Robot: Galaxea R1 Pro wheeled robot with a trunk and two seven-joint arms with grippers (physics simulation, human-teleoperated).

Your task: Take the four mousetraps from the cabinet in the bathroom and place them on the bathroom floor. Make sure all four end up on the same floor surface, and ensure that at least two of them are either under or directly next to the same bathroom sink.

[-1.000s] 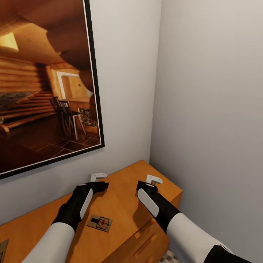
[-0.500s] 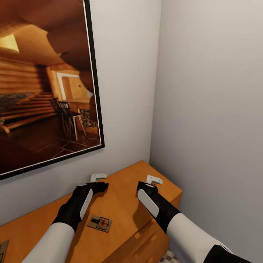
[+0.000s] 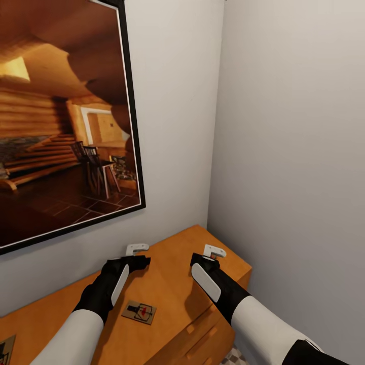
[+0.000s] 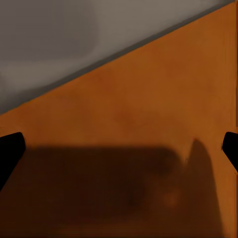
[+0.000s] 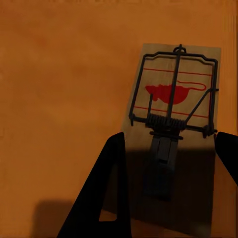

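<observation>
Only the camera shifted; mousetrap shows a red mouse print.

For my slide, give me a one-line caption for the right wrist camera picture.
Right hand, fingers open, poised over a mousetrap lying flat on the orange wooden cabinet top.

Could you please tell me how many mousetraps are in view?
2 in the head view: a mousetrap on the cabinet between the arms, a second mousetrap cut off at the left edge. The right wrist view's trap may be a third; others may be hidden.
</observation>
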